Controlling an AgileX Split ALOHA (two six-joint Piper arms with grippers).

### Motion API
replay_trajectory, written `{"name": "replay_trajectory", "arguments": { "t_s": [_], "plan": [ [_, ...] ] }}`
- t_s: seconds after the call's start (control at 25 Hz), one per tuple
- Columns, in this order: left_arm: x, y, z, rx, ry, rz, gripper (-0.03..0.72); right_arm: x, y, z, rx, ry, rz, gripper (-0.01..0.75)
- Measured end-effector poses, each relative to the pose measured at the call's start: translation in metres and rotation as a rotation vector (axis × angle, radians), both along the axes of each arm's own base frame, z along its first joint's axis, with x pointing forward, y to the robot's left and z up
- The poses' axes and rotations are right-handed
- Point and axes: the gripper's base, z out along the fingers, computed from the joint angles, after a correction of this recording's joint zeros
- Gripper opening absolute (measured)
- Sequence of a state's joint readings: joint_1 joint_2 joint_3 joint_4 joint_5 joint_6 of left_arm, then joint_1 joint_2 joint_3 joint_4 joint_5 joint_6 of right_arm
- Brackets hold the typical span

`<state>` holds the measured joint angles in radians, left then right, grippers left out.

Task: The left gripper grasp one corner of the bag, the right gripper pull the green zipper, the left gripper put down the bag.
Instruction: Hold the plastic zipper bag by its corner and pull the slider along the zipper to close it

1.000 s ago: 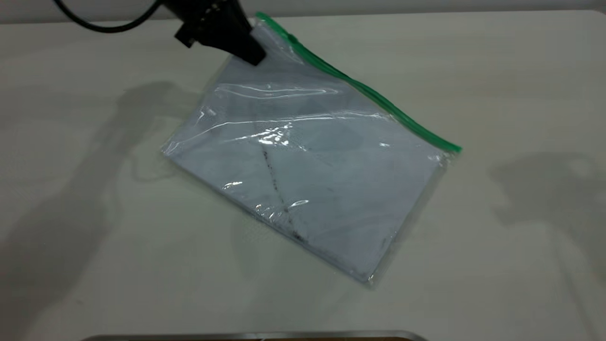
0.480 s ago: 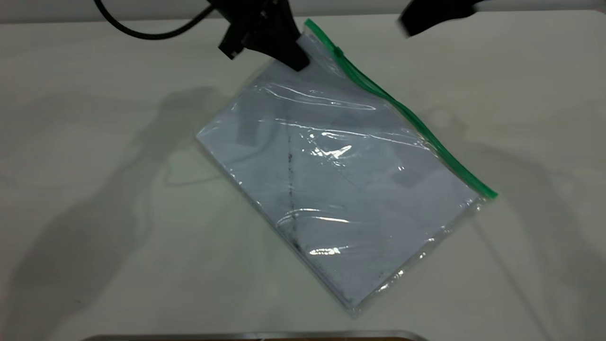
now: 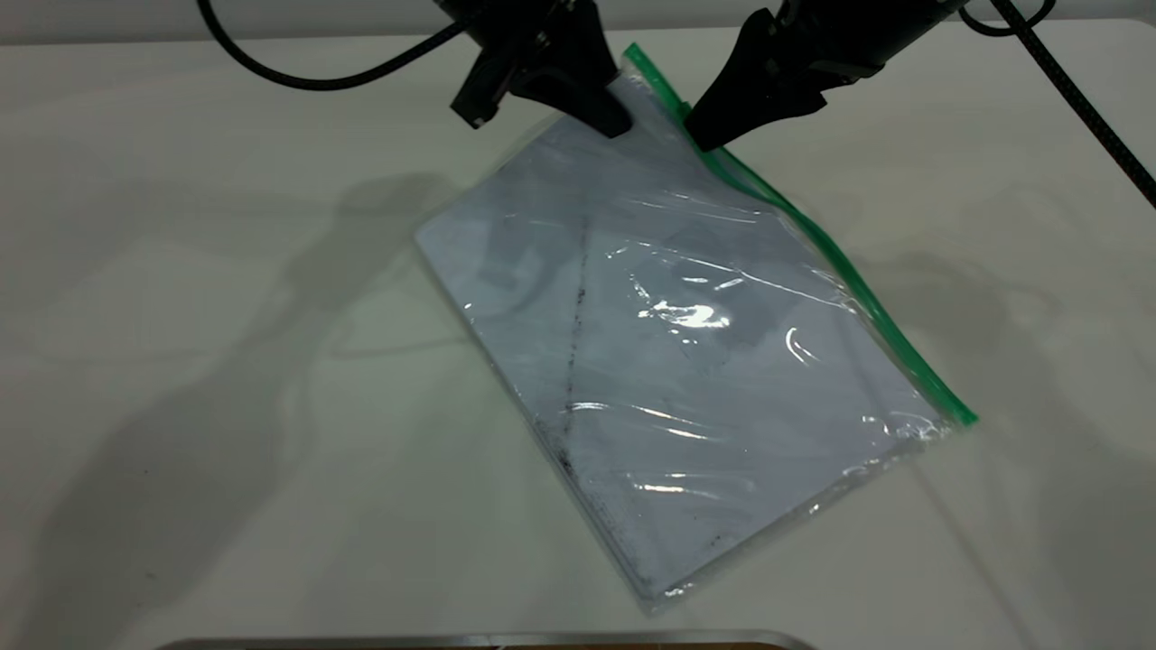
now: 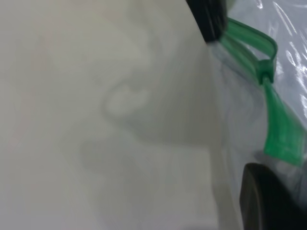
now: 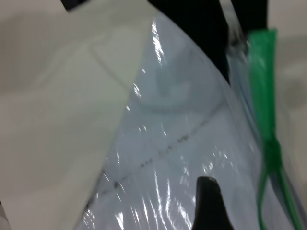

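The bag point(image 3: 686, 343) is a clear pouch with white paper inside and a dark diagonal smudge line. It lies slanted on the table with its far corner raised. My left gripper point(image 3: 619, 122) is shut on that corner, beside the end of the green zipper point(image 3: 849, 271). My right gripper point(image 3: 709, 135) is open, with its tip at the upper part of the zipper strip. The slider tab shows in the left wrist view point(image 4: 265, 72) and the right wrist view point(image 5: 273, 143). One right finger point(image 5: 208, 206) lies over the bag point(image 5: 182, 143) beside the strip.
The pale table point(image 3: 181, 361) surrounds the bag on all sides. A thick black cable point(image 3: 316, 77) trails from the left arm and a braided cable point(image 3: 1084, 108) from the right arm. A metal edge point(image 3: 488, 639) runs along the front.
My left gripper has moved right with the bag corner, and the bag has swung with it. My right gripper has come in from the upper right down to the zipper.
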<state>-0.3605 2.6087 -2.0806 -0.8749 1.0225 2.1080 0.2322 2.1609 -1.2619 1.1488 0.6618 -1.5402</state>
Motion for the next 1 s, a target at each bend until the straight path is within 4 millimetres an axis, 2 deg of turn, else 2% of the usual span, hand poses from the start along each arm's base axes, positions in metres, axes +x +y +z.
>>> {"name": "replay_trajectory", "arguments": {
  "t_s": [0.16, 0.36, 0.52, 0.8, 0.88, 1.0],
  "plan": [
    [-0.002, -0.009, 0.003, -0.038, 0.007, 0.010, 0.053, 0.001, 0.001, 0.001, 0.019, 0.000, -0.006, 0.503],
    [-0.005, -0.015, 0.003, -0.043, 0.002, 0.001, 0.053, 0.001, 0.002, 0.002, 0.027, -0.002, -0.014, 0.429],
    [-0.006, -0.018, 0.003, -0.044, 0.000, -0.006, 0.053, 0.002, 0.001, 0.002, 0.024, -0.005, -0.017, 0.328],
    [-0.007, -0.018, 0.003, -0.050, 0.004, -0.005, 0.053, 0.003, 0.000, 0.001, 0.016, -0.012, -0.025, 0.059],
    [-0.006, -0.018, 0.003, -0.051, 0.005, -0.003, 0.053, 0.003, 0.000, 0.001, 0.015, -0.012, -0.023, 0.033],
    [-0.006, -0.018, 0.003, -0.059, 0.009, 0.003, 0.053, 0.003, -0.001, 0.001, 0.007, -0.013, -0.025, 0.033]
  ]
}}
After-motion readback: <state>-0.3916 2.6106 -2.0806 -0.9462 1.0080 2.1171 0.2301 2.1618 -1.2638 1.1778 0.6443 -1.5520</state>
